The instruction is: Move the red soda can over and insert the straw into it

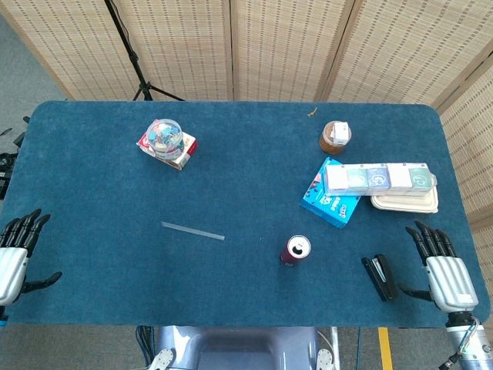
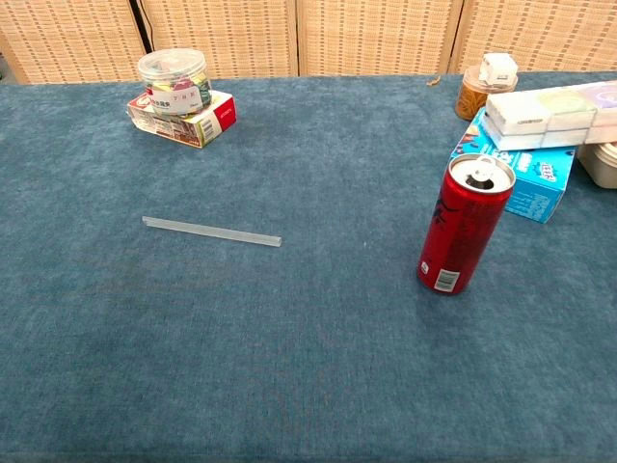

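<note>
The tabletop [image 1: 231,308] is covered in blue cloth and carries every item listed here.

My right hand [image 1: 441,266] is held above the near right edge of the tabletop, fingers extended and spread, holding nothing. My left hand [image 1: 19,248] is held above the near left edge in the same condition: fingers straight and apart, nothing in its grasp. Neither hand appears in the chest view.

At the right side, a long clear pack of small boxes [image 1: 379,177] lies across a blue box [image 1: 330,202], with a beige lidded container [image 1: 406,203] touching it on the near side. Beyond these stands a brown jar [image 1: 334,137] with a white object on its lid.

At the far left, a clear round tub [image 1: 165,136] sits on a red-and-white box [image 1: 179,150].

The red soda can [image 2: 465,224] stands upright, right of centre and toward the near edge, its top open. It is well apart from both hands.

A black stapler [image 1: 379,277] lies just beside my right hand, to its left.

The straw [image 2: 211,231], clear and straight, lies flat on the cloth left of the can, well apart from it.
</note>
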### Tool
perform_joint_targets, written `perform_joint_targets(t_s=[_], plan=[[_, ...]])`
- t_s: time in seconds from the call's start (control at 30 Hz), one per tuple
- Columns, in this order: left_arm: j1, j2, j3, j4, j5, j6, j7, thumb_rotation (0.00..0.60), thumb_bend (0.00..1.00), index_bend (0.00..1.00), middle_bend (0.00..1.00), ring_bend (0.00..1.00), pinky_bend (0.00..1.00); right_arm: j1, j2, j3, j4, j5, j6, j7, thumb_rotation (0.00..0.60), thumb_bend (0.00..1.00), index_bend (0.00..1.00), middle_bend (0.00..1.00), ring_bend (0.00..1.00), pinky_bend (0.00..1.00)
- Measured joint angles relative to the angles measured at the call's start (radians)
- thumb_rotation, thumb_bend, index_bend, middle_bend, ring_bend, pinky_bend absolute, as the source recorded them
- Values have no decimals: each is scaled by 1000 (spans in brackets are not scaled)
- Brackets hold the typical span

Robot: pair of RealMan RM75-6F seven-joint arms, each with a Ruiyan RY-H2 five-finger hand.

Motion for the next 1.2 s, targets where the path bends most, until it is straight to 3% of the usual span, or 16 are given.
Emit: perform_joint_targets(t_s=[0.37,0.53,0.77,1.0,1.2], plan=[[-4,-2,-1,-2,-6,-9,9,600,0,0,0,0,0,8,7,-7,0,-10,-18,35,600,0,0,0,0,0],[-9,-5,-2,-3,-5,-16,15,600,0,0,0,0,0,17,11,-12,14,-36,-25,121,600,0,0,0,0,0],[-5,6,5,-4,8,-12,-20,600,0,0,0,0,0,51,9,-29,73,-107,-43,377,600,0,0,0,0,0],[-11,26,-2,5,-8,-25,-77,600,0,0,0,0,0,155,-49,-58,269,-229,-81,737,600,0,0,0,0,0],[-14,38,-8,5,-23,-36,-101,600,0,0,0,0,0,255,-106,-70,304,-283,-141,784,600,0,0,0,0,0]])
